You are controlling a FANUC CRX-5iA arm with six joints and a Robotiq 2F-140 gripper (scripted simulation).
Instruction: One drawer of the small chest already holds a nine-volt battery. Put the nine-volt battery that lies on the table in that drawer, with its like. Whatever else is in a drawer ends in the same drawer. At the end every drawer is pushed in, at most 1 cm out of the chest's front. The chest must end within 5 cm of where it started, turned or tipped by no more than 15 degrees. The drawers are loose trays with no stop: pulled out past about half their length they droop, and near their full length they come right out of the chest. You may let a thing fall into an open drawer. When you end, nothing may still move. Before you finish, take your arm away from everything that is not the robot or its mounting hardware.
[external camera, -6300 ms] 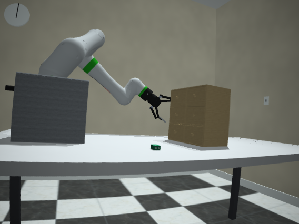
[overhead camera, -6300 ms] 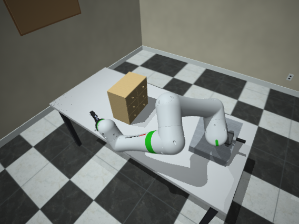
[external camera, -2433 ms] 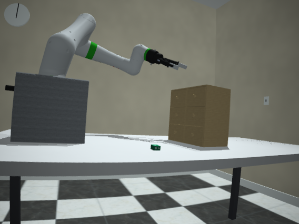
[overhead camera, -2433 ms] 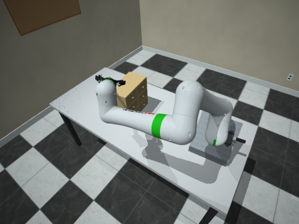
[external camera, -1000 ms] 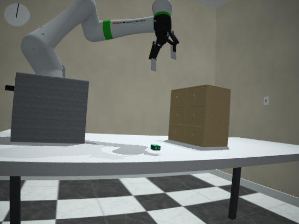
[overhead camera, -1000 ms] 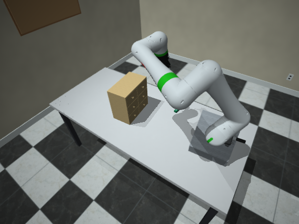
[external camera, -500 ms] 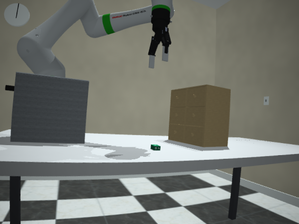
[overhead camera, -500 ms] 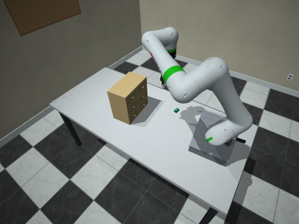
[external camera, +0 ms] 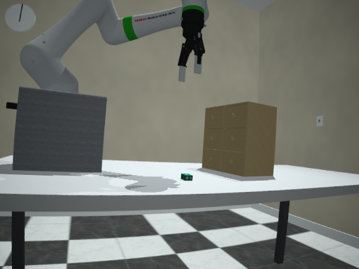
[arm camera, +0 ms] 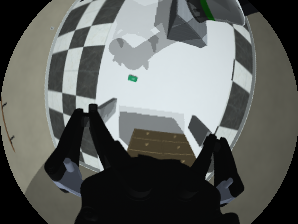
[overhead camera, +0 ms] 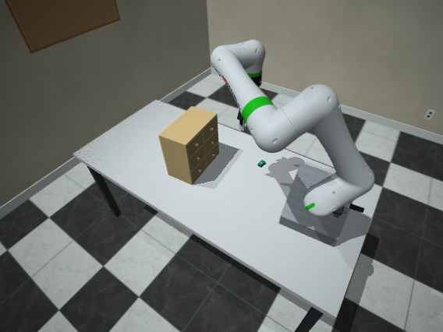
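Table (external camera: 221, 189) edge comes first in your exterior view: a white top on dark legs over a black-and-white chequered floor (external camera: 133, 243). Just behind that edge you see the green nine-volt battery (external camera: 187, 177) lying flat on the white surface, its two terminals facing you. It sits apart from the chest (external camera: 259, 139), a little in front of the chest's lower left corner, with bare table between them. You can find it from above too, as a small green block (overhead camera: 261, 164) between the chest (overhead camera: 177, 150) and the arm's grey pedestal (overhead camera: 296, 222).

Next back, the small wooden chest stands upright on the table. You see six drawer fronts (external camera: 225, 139), two across and three down, each with a small knob, and all flush with the chest's face. What they hold is hidden from you.

To your left, further back, the grey pedestal (external camera: 60, 132) carries the white arm (external camera: 76, 28) with its green bands. High above the table, over the gap between battery and chest, hangs the gripper (external camera: 189, 71), pointing down with its fingers spread wide and nothing between them. Your wrist view looks down on the chest's drawer fronts and the battery (arm camera: 132, 79) beyond them.
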